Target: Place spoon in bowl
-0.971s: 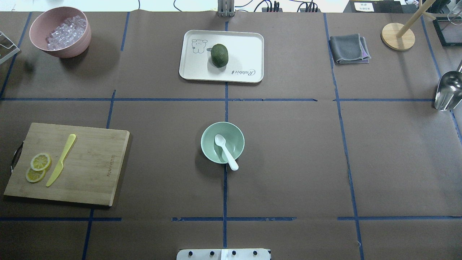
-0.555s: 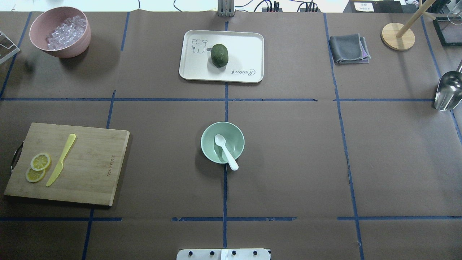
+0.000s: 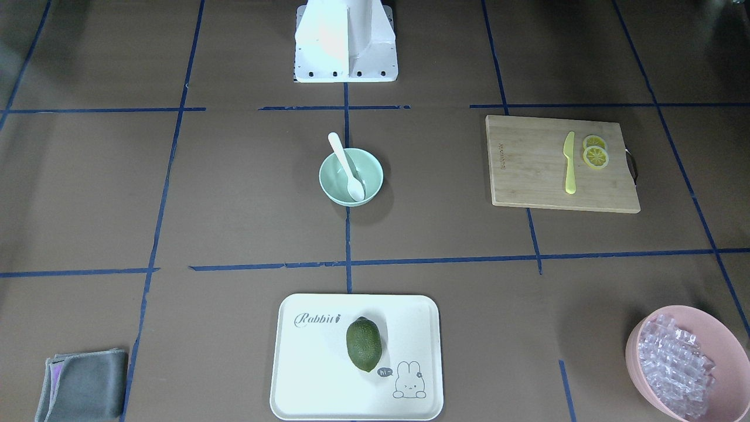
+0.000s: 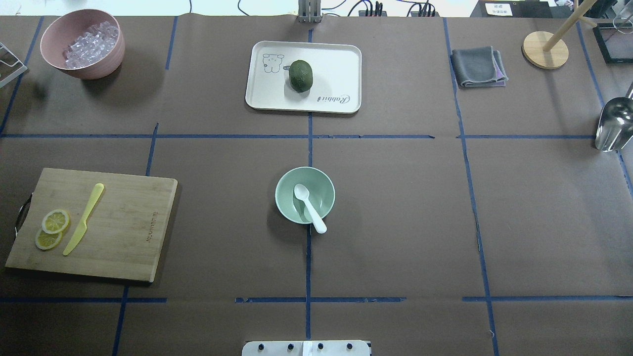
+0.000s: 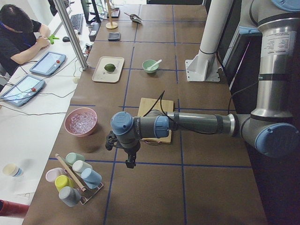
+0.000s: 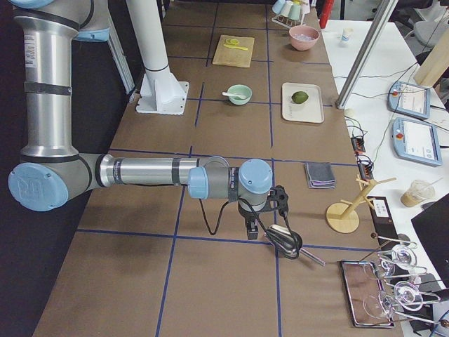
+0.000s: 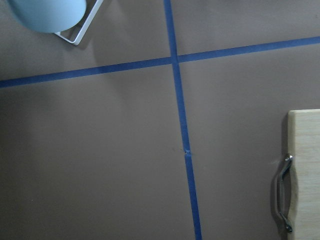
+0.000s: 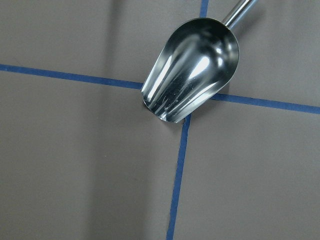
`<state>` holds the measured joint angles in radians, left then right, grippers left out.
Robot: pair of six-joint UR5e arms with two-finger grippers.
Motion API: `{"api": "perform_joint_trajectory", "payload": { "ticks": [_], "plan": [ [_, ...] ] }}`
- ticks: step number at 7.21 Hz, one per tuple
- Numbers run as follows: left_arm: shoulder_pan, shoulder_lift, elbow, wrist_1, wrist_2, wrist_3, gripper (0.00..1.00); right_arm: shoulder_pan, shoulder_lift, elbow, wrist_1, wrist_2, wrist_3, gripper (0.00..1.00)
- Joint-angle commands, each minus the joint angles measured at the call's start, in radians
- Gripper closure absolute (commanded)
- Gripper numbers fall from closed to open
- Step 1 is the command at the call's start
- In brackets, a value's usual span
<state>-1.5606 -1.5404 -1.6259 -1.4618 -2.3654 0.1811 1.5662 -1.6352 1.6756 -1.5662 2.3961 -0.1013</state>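
Spoon [image 4: 309, 206], white, slim-handled, in bowl [image 4: 287, 200]

- Two bowls: the mint-green bowl [image 4: 284, 198] at the counter's middle, and the pink bowl [image 4: 82, 43] at its far left corner.
- One white spoon [image 4: 309, 206].
- One yellow knife [image 4: 84, 218].
- Two lemon slices [image 4: 55, 221], overlapping.
- One cutting board [image 4: 123, 227] near the left edge.
- One tray [image 4: 331, 64].
- One green fruit [image 4: 300, 75].
- One folded grey cloth [image 4: 478, 66].
- One metal scoop [image 8: 192, 67] at the right edge.
- One wooden stand [image 4: 545, 49].
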Motion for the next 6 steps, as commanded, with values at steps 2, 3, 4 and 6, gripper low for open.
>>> {"api": "perform_joint_trajectory", "payload": {
  "ticks": [2,3,4,6],
  "plan": [
    [-0.010,0.000,0.009,-0.002,0.000,-0.002,0.00,0.000,0.000,0.000,0.000,-0.002,-0.002,0.00],
    [-0.010,0.000,0.009,-0.002,0.000,-0.006,0.00,0.000,0.000,0.000,0.000,-0.002,-0.002,0.00],
    [-0.010,-0.001,0.009,-0.002,0.002,-0.009,0.00,0.000,-0.002,0.000,0.000,-0.002,-0.002,0.00],
    [-0.010,-0.001,0.009,-0.002,0.000,-0.009,0.00,0.000,-0.002,0.000,0.000,0.000,-0.002,0.00]
  ]
}}
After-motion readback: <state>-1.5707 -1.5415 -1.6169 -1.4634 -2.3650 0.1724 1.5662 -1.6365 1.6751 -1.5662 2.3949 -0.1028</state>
